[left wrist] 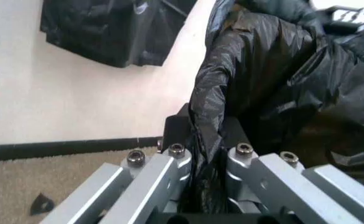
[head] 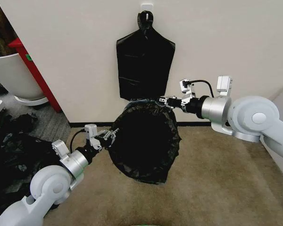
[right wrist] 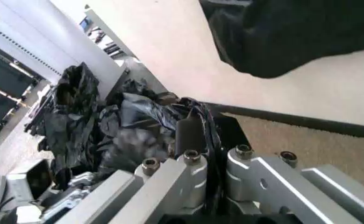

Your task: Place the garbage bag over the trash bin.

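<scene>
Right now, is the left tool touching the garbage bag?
Touching. The left wrist view shows the garbage bag film pinched between the left tool fingers. The head view agrees: the tool sits on the bag's rim.

Both arms reach forward. The left arm comes up from the near left with its elbow bent, and the left gripper (head: 112,135) is clamped on the left rim of the garbage bag (head: 144,141). The right arm comes in from the far right, roughly level, and the right gripper (head: 164,100) is clamped on the bag's far upper rim.
</scene>
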Tool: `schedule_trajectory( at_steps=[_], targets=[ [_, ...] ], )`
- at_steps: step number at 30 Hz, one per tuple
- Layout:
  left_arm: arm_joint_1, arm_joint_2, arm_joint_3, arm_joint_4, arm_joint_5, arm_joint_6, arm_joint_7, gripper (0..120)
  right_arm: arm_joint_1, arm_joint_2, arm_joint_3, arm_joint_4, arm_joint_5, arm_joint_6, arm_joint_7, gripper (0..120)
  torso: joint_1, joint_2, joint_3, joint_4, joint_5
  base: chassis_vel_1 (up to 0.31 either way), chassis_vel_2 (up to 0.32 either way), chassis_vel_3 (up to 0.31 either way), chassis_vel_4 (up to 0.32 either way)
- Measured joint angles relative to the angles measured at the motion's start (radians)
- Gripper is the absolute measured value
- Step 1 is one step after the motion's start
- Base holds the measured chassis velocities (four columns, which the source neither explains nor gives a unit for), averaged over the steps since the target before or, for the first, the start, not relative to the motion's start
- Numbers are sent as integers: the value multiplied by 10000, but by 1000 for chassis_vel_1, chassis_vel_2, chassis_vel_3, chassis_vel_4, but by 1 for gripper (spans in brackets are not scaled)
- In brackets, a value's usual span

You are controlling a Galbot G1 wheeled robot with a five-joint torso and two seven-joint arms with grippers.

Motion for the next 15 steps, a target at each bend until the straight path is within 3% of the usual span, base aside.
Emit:
schedule_trajectory(
  at_steps=[15],
  targets=[
    [106,-34,-292,-99,-86,-277,358,4,-59,-353,-42,-491,345,-136,12,1,0,0,0,0,2,0,0,0,0]
  ],
)
